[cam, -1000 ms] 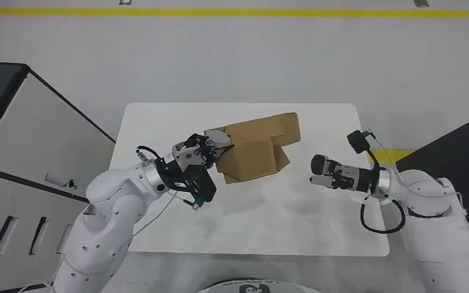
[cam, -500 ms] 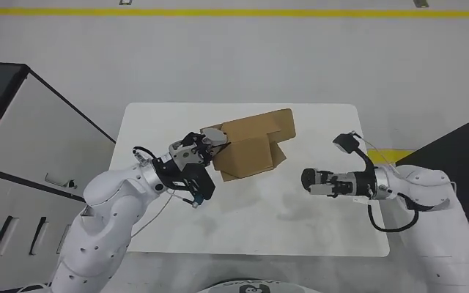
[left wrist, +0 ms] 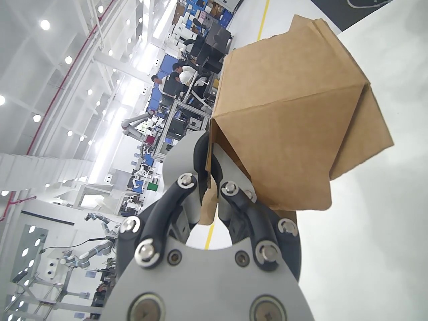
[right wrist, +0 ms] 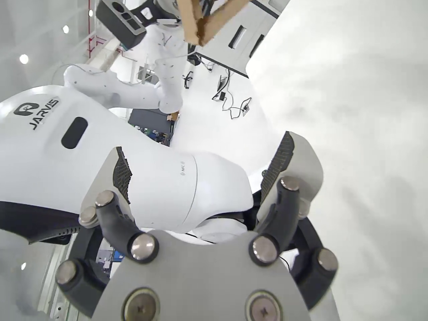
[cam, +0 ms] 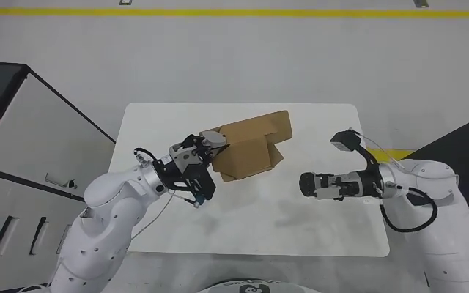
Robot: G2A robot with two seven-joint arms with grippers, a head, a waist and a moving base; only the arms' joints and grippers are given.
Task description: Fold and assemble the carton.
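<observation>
While the left end effector (left wrist: pixel 210 165) is clamped on a thin flap edge of the half-folded carton (cam: pixel 253 143), tilted at the middle of the bench (cam: pixel 308 227), that slim pinch could slip or tear if a panel gets shoved. The right end effector (cam: pixel 306 184), spread apart and empty, hangs well clear, with bare bench between it and the carton, and more toward the near edge.
</observation>
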